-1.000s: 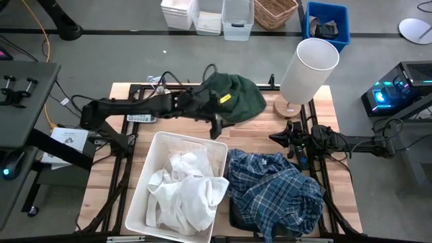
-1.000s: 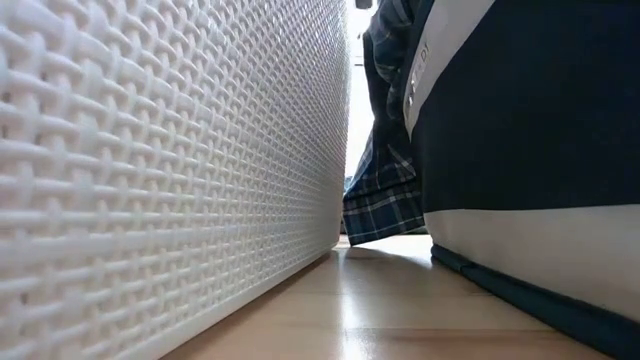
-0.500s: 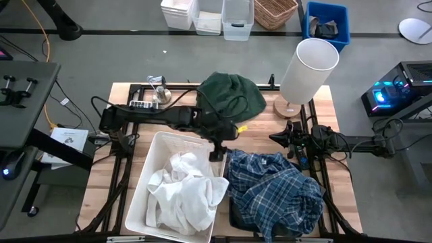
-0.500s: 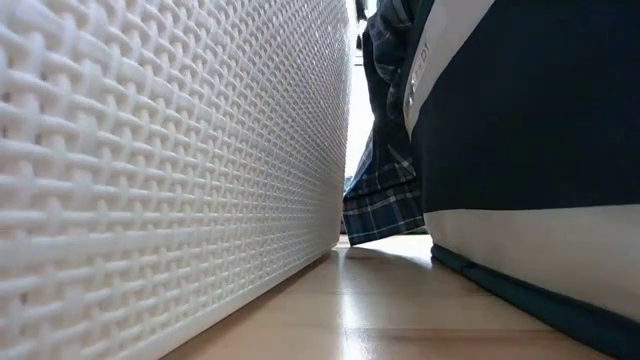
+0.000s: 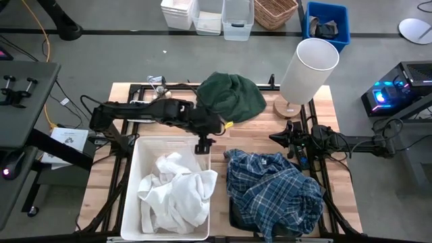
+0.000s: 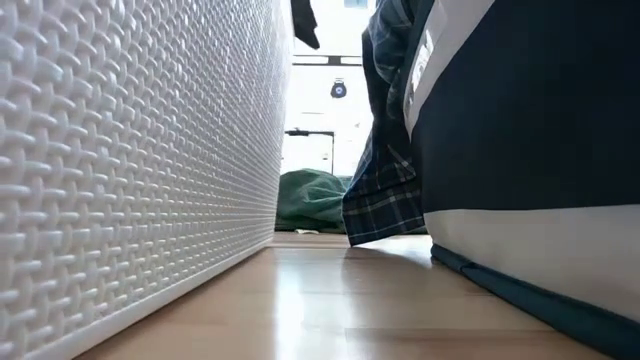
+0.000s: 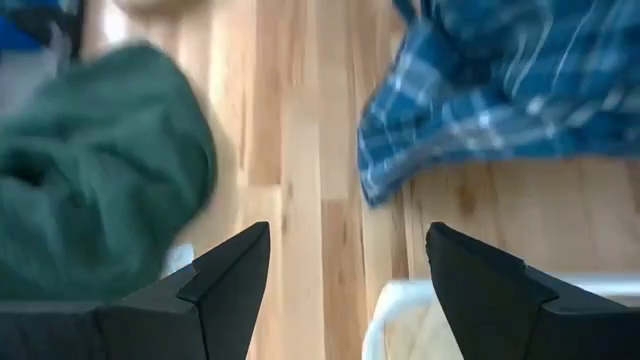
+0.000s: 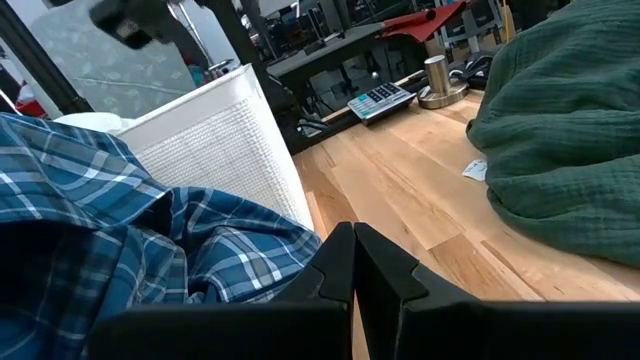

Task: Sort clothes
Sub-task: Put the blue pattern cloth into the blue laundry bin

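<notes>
Green garment [image 5: 233, 96] lies crosswise behind the empty, spread left pincer [image 5: 202, 144]; right pincer [image 5: 279, 139] clenched

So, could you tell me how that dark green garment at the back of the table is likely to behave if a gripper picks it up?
The dark green garment lies in a rumpled, rounded heap, so it is probably floppy and would drape and stretch out when lifted. Its crinkled fabric suggests it is not slippery. A pinch may catch only one fold, leaving the rest trailing on the table.
</notes>
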Action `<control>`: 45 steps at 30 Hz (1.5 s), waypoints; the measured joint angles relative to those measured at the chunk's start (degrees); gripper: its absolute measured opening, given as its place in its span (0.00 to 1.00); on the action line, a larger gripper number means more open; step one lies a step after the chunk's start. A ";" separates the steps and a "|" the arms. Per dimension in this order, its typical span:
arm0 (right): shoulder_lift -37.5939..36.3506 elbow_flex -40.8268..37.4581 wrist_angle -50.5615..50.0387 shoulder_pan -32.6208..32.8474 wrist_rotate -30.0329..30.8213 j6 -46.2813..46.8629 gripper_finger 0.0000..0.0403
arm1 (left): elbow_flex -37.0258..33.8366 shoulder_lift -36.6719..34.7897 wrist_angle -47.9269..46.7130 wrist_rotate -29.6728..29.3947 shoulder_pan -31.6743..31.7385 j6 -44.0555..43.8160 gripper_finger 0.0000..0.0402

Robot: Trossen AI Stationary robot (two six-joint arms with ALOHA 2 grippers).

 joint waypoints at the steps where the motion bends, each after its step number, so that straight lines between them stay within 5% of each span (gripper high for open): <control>1: 0.00 0.00 0.00 0.00 0.00 -0.02 0.00 | 0.02 -0.13 1.30 0.07 0.28 0.47 0.64; 7: 0.00 0.00 0.00 0.02 0.00 0.00 0.00 | -1.58 5.75 12.72 2.26 3.17 1.43 0.64; 14: 0.00 0.00 0.00 0.01 0.00 0.00 0.00 | 0.38 12.65 12.92 11.26 2.62 7.46 0.64; 21: 0.02 0.00 0.00 0.02 0.00 0.00 0.00 | -0.81 16.64 12.73 7.63 1.51 20.88 0.64; 34: 0.00 0.00 0.00 0.00 -0.01 0.00 0.00 | -0.86 20.25 15.01 11.68 1.40 22.06 0.64; 45: 0.08 0.00 0.00 0.01 0.00 0.00 0.00 | -0.84 23.12 14.47 14.68 1.31 18.00 0.42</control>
